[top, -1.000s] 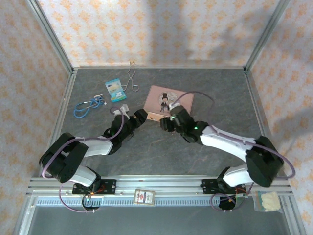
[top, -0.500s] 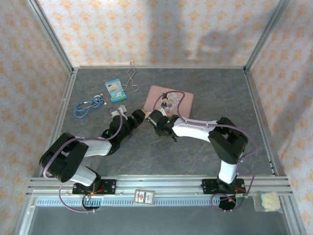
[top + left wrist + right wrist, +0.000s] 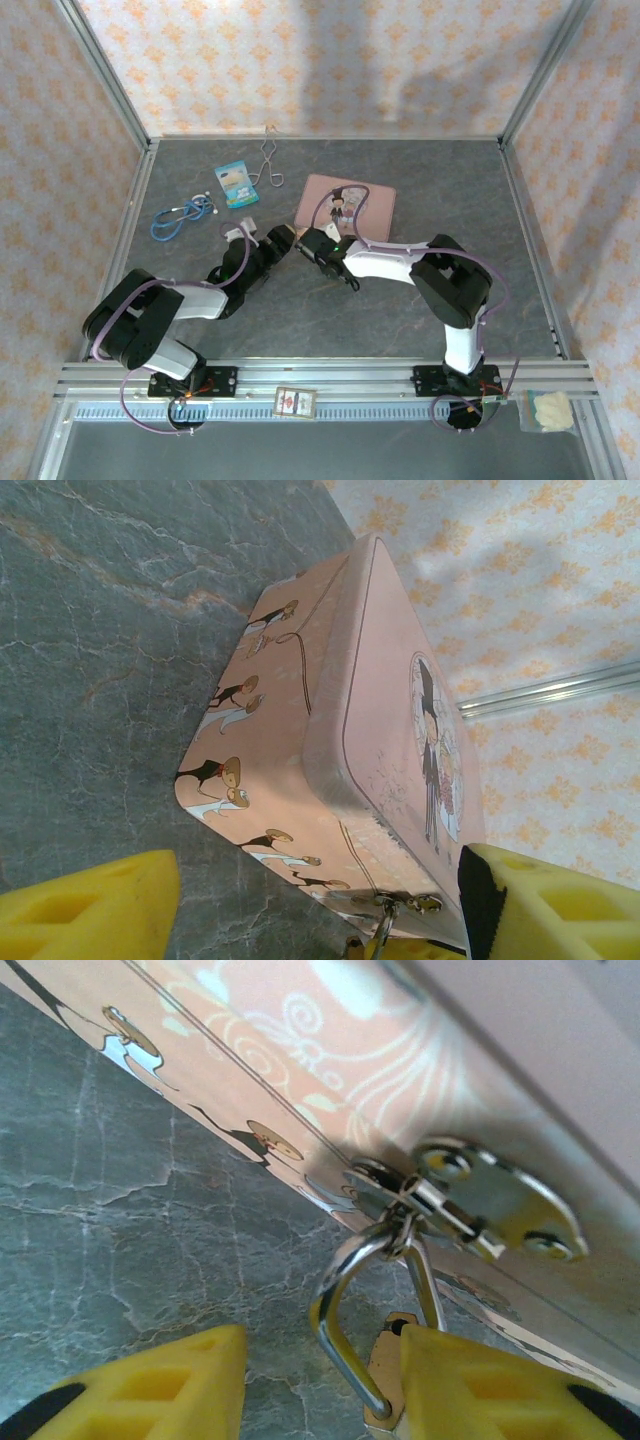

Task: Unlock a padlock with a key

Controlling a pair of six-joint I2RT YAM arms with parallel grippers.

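The brass padlock [image 3: 383, 1375] hangs by its silver shackle [image 3: 340, 1295] from the clasp [image 3: 480, 1200] of the pink tin [image 3: 345, 205]. My right gripper [image 3: 320, 1360] is open around it. The lock's body rests against the right yellow finger [image 3: 490, 1390], and a gap separates the shackle from the left finger [image 3: 150, 1395]. My left gripper [image 3: 320, 920] is open at the same near-left corner of the tin [image 3: 330, 730], where the clasp and shackle [image 3: 385, 920] show between its fingers. From above, both grippers [image 3: 283, 238] [image 3: 308, 243] meet at that corner. The key is out of view.
A blue cord bundle [image 3: 183, 213], a blue packet [image 3: 236, 183] and wire tongs [image 3: 270, 160] lie at the back left. A small card [image 3: 294, 402] and a clear bag [image 3: 546, 410] sit on the front rail. Frame posts and patterned walls enclose the table.
The right arm has come down at the tin's near-left corner, and its jaws have narrowed around the padlock. The left arm has stayed put.
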